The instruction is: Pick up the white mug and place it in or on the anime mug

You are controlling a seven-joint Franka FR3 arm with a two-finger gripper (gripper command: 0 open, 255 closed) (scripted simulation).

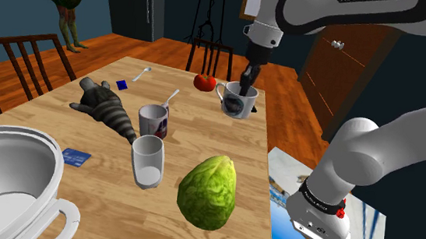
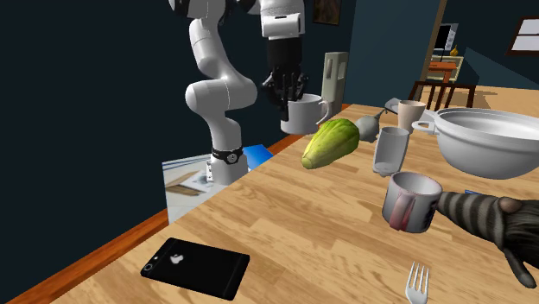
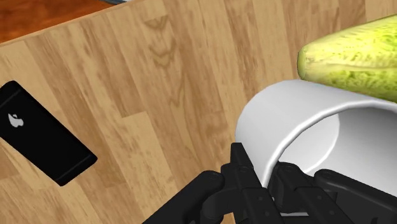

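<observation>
White mug grasped by the black gripper near the table's edge at the shoulder view's right, just beside a red tomato. In the wrist view the jaws were clenched on the mug's wall, one finger outside the rim and the other inside the bowl. The mug stood upright, its printed emblem facing the shoulder camera. Whether its base touched the wood could not be told. The anime mug, marked with pink and purple, stood near the middle of the table, well apart from the held mug. A plain pale cup stood just beside it on the near side. A fork lay behind it. A large green gourd lay toward the near edge. In the second exterior view it lay between the held mug and the plain cup. A grey striped glove lay to the shoulder view's left of the anime mug, its cuff close to that mug in the second exterior view. A big white pot occupied the shoulder view's lower left corner. A black phone lay flat by the table's edge, and the fork lay near it.
</observation>
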